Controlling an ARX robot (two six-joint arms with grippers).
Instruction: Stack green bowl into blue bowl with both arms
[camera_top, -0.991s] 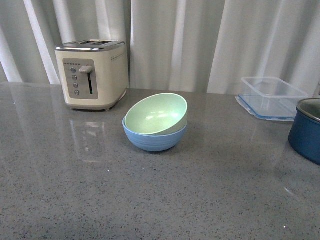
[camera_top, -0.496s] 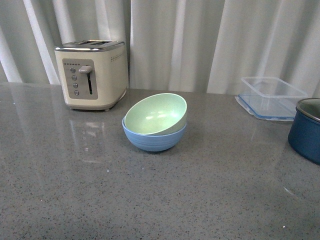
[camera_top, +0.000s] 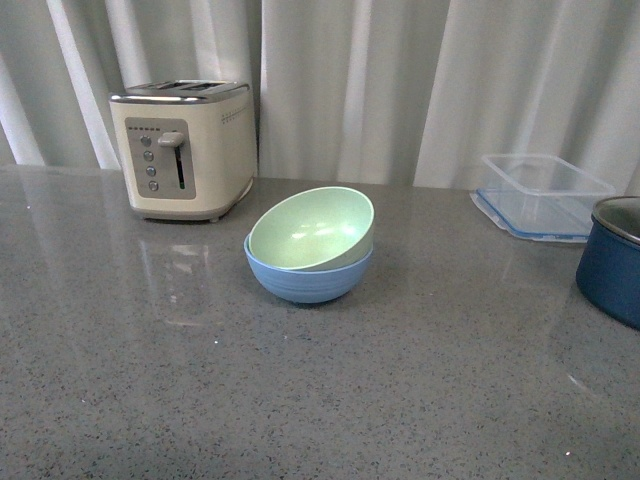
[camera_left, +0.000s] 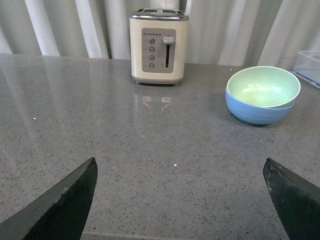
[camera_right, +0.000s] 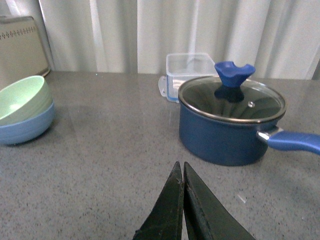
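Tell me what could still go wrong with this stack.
1. The green bowl sits tilted in the blue bowl, one side of its rim riding higher, so a nudge might rock it or slide it out.
2. The left gripper is open and the right gripper shut, both well back from the bowls; straightening the green bowl would mean a fresh approach, which could push the stack toward the toaster.
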